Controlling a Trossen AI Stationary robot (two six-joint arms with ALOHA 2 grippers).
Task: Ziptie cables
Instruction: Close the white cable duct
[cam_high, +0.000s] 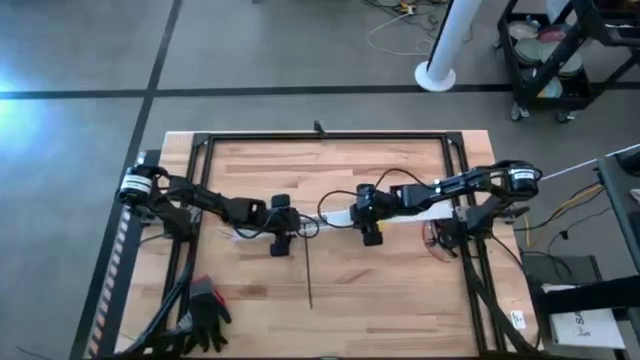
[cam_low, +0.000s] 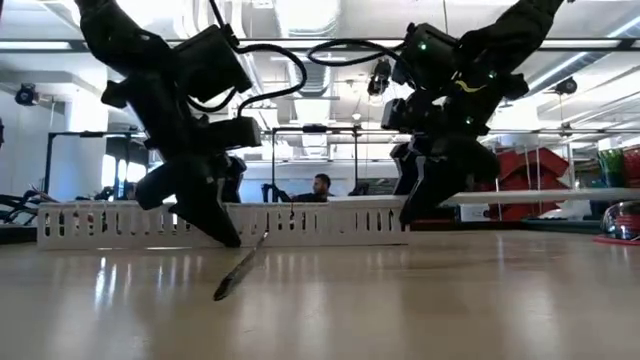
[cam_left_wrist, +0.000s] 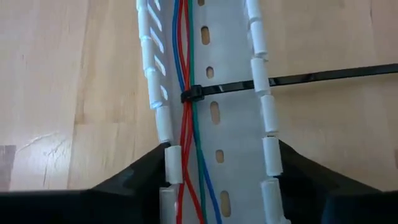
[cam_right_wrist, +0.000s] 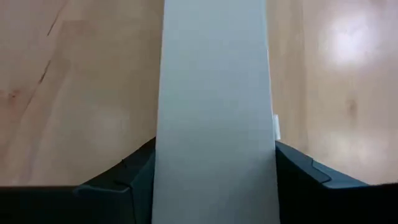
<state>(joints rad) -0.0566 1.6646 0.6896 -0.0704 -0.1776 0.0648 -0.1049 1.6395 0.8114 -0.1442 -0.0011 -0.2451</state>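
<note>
black glove (cam_high: 205, 308) near table corner | white pole base (cam_high: 436, 75) on floor | cart (cam_high: 555, 50)

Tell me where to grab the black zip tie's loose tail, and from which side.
Take the free tail beyond the slotted white cable tray's wall, well away from the locking head on the coloured wires. It lies flat on the wood, so come from above, fingers across its width. The left pincer straddles the tray.
</note>
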